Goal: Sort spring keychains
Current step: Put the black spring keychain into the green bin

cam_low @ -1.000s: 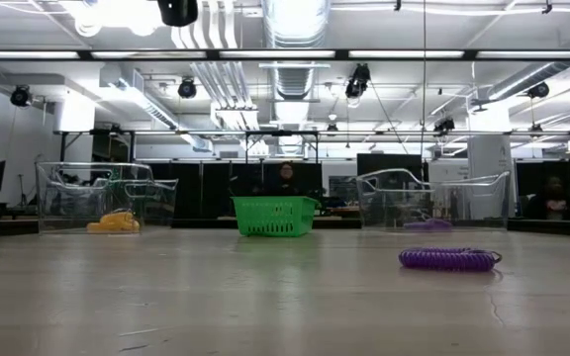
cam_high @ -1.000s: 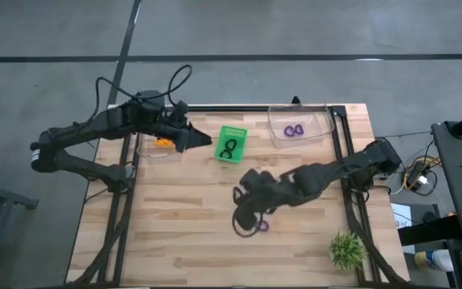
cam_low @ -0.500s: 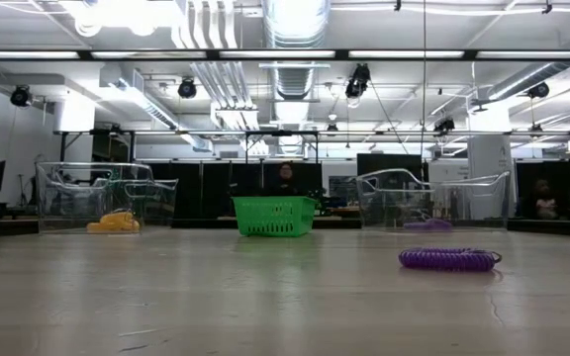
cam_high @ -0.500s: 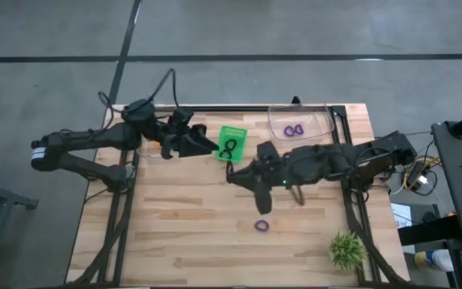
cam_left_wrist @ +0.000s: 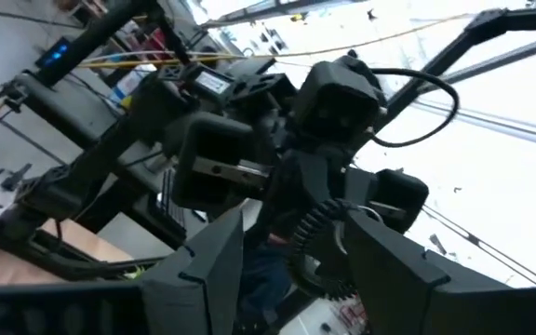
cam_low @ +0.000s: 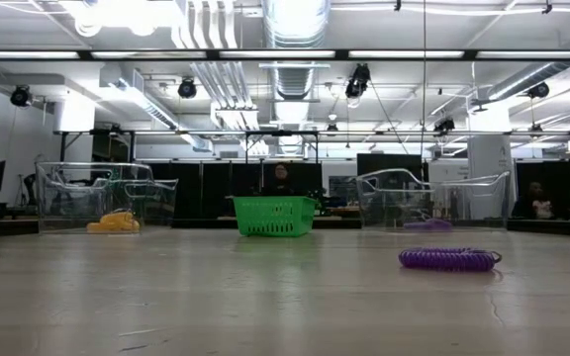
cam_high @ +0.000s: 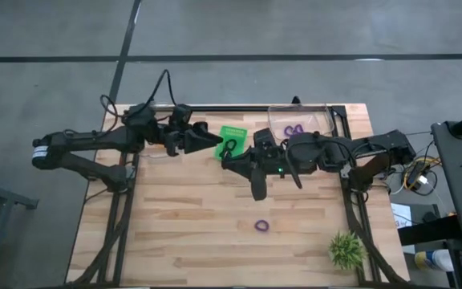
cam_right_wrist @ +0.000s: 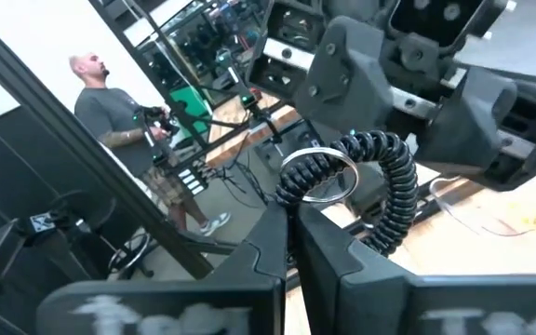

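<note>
My right gripper (cam_high: 228,159) reaches across the table to the near edge of the green basket (cam_high: 233,132) and is shut on a black spring keychain (cam_right_wrist: 381,166). That keychain also shows as a dark coil (cam_left_wrist: 316,226) in the left wrist view. My left gripper (cam_high: 216,140) is open and faces it just left of the basket, its fingers (cam_left_wrist: 203,270) touching nothing. One purple keychain (cam_high: 261,225) lies flat on the table (cam_low: 448,259). Other purple ones (cam_high: 293,130) lie in the right clear bin, and orange ones (cam_low: 114,223) in the left one. My right gripper pinches the black keychain between its two fingers at the coil's end beside the metal ring (cam_right_wrist: 292,194). The rest of the coil (cam_right_wrist: 394,200) curls out past the fingertips, lifted clear of the table.
The right clear bin (cam_high: 317,120) stands at the far right corner, the left clear bin (cam_low: 102,203) at the far left under my left arm. A spiky green plant (cam_high: 347,250) sits at the near right corner. People stand in the room beyond (cam_right_wrist: 124,112).
My right gripper, shut on the black keychain, has risen from beside the purple one and swung toward the far edge, up to the green basket. The purple keychain has stayed where it lay. My left gripper has edged right toward the basket.
</note>
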You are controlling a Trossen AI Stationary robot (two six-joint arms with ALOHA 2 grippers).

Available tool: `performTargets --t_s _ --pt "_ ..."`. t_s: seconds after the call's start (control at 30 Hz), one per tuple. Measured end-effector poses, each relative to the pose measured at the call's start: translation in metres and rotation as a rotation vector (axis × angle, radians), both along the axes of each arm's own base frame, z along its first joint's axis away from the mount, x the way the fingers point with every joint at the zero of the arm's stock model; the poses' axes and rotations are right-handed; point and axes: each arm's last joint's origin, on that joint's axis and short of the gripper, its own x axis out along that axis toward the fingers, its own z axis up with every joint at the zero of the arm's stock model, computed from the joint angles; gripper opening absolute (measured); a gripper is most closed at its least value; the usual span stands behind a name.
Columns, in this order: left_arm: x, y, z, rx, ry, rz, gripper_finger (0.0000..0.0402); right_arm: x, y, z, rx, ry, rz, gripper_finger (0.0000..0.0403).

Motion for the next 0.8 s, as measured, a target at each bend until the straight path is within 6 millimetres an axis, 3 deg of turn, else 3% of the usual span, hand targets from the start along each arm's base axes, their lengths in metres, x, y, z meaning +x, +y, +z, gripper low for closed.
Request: performTargets --t_s 0.4,0.8 --pt "0.01 -0.009 -0.009 -0.023 0.059 -0.007 0.0181 0.004 -0.016 0.005 -0.018 -0.053 0.006 0.0008" --pt "0.012 -0.007 -0.01 -0.068 0.063 0.051 0.0181 0.008 -0.018 -0.006 0.023 -0.025 0.035 0.0008"
